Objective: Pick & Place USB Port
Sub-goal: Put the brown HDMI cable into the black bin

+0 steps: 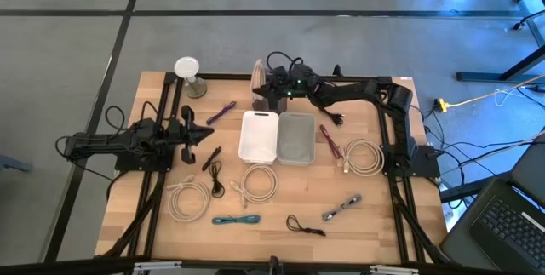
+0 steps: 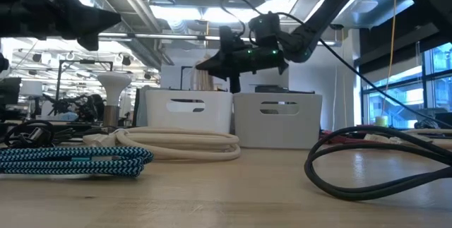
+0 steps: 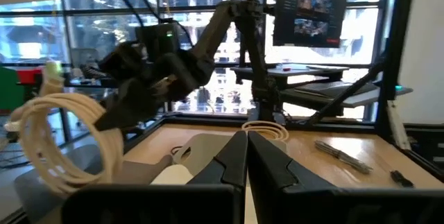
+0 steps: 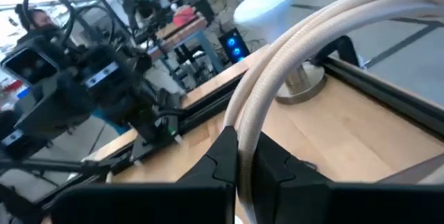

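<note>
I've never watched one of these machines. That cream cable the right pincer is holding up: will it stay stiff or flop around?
Probably floppy: the cream cable arcs in soft loops from the right pincer, hanging as a loose coil in the left wrist view. It likely sways when moved. It seems light, since a narrow pinch holds it.

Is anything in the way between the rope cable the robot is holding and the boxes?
Nothing visible. The right gripper holds the cream cable just behind the white bin, with open air between them.

White bin (image 1: 258, 136), grey bin (image 1: 295, 137), cream coiled cables (image 1: 258, 181), teal-and-black braided cable (image 2: 67, 162), purple cable (image 1: 220, 112), black cable (image 2: 381, 164), light wooden table (image 1: 289, 203), dark arms.
</note>
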